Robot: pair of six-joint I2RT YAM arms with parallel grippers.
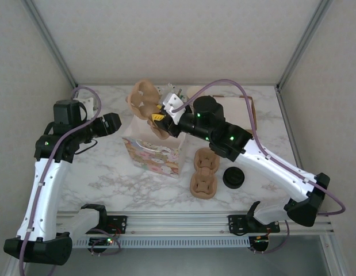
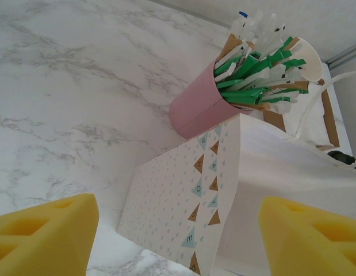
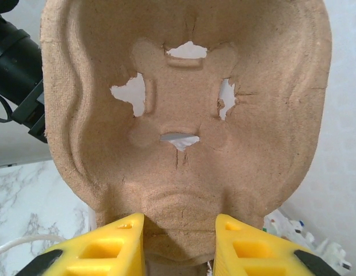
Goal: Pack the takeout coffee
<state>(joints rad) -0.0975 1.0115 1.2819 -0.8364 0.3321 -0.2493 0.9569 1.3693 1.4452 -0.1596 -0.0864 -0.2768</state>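
Observation:
My right gripper [image 1: 161, 115] [image 3: 180, 244] is shut on the narrow middle of a brown pulp cup carrier [image 1: 143, 98] [image 3: 183, 115], holding it upright above the patterned paper bag [image 1: 154, 150] [image 2: 183, 201]. Beside the bag's left side my left gripper [image 1: 117, 123] [image 2: 178, 236] is open, its yellow fingers [image 2: 45, 230] wide apart with the bag's corner seen between them and nothing held. A black round item [image 1: 233, 177] sits on the table right of the bag. I cannot tell whether it is the takeout coffee.
One more pulp carrier lies flat on the marble table [image 1: 108, 172] between the bag and the black item. A pink cup of green and white sticks [image 2: 203, 106] and a white cup [image 2: 309, 57] stand behind the bag. Walls enclose the table's back and sides.

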